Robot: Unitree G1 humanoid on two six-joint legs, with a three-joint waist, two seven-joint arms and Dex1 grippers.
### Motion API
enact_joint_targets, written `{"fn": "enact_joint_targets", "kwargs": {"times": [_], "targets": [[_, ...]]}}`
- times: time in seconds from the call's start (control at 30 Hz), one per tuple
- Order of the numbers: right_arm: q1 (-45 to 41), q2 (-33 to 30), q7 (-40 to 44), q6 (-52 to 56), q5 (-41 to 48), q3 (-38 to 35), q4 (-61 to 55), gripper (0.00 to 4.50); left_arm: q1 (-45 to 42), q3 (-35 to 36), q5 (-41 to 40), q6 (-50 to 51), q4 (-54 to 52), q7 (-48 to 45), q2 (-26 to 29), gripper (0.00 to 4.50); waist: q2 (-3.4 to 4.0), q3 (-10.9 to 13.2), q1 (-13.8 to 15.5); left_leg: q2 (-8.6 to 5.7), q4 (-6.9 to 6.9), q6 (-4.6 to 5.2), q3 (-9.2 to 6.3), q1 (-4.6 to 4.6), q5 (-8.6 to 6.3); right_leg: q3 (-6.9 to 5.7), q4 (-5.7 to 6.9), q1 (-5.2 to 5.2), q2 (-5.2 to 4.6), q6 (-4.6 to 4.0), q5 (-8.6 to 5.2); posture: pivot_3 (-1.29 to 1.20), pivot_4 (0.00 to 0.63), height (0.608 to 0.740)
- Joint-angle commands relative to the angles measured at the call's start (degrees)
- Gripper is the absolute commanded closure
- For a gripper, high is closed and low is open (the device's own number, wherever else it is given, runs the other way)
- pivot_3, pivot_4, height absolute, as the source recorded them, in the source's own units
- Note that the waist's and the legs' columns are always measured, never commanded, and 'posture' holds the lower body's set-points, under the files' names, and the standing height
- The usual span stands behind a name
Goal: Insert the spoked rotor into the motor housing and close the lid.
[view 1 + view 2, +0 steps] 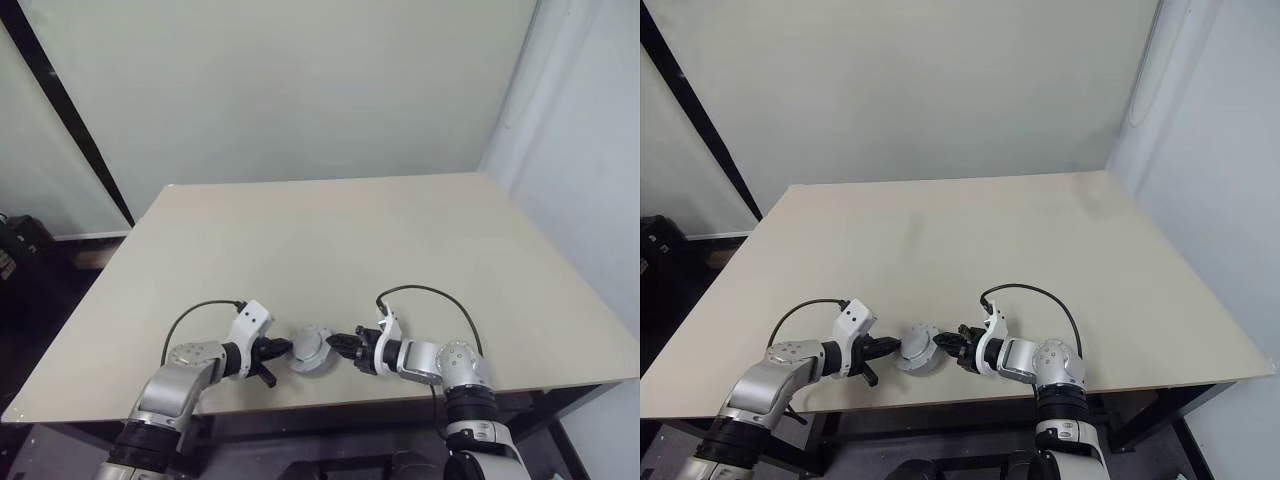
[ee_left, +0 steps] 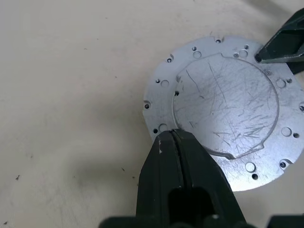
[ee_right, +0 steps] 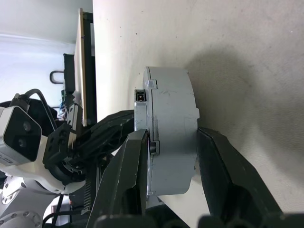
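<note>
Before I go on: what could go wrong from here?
The housing sits close to the near edge of the table; a slip could drop it. The right gripper pinches it across its thickness, so it may twist. The shut left gripper at the rim of the lid could nudge it.

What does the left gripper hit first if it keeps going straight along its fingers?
The round grey motor assembly. The left gripper, fingers shut, has its tips already at the near rim, apparently touching. The right gripper straddles the far side.

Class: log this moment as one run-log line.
left end effector: shut at lid rim | right end effector: clamping motor housing | surface: table
</note>
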Motion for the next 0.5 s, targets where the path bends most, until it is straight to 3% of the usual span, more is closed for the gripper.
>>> {"fn": "enact_joint_targets", "kwargs": {"times": [0.03, 0.37, 0.5], "targets": [[1.3, 3.8, -1.1, 0.3, 0.5, 1.3, -1.0, 3.25, -1.1, 1.2, -3.2, 4.2, -0.7, -0.7, -0.7, 3.61, 0.0, 0.0, 0.0, 0.0, 0.0, 0.0, 0.0, 0.0, 0.0, 0.0, 0.0, -0.01, 0.0, 0.0, 0.0, 0.0, 0.0, 0.74], [2.6, 4.0, -0.9, 1.9, 4.3, 0.7, -4.2, 3.25, -1.6, 22.2, -19.8, 18.7, -4.6, 1.8, -0.1, 0.13, -0.09, 0.1, -0.4, 0.06, -0.14, 0.08, -0.03, -0.11, -0.04, -0.03, 0.0, -0.19, 0.05, 0.01, 0.01, 0.0, 0.0, 0.74], [3.0, 4.8, -0.5, 3.3, 7.8, -0.6, -5.5, 3.28, -0.4, 26.7, -24.1, 21.9, -4.8, 4.3, -1.4, 0.0, -0.11, 0.1, -0.4, 0.05, -0.14, 0.08, -0.01, -0.11, -0.04, -0.03, -0.02, -0.19, 0.05, 0.01, 0.0, 0.0, 0.0, 0.74]]}}
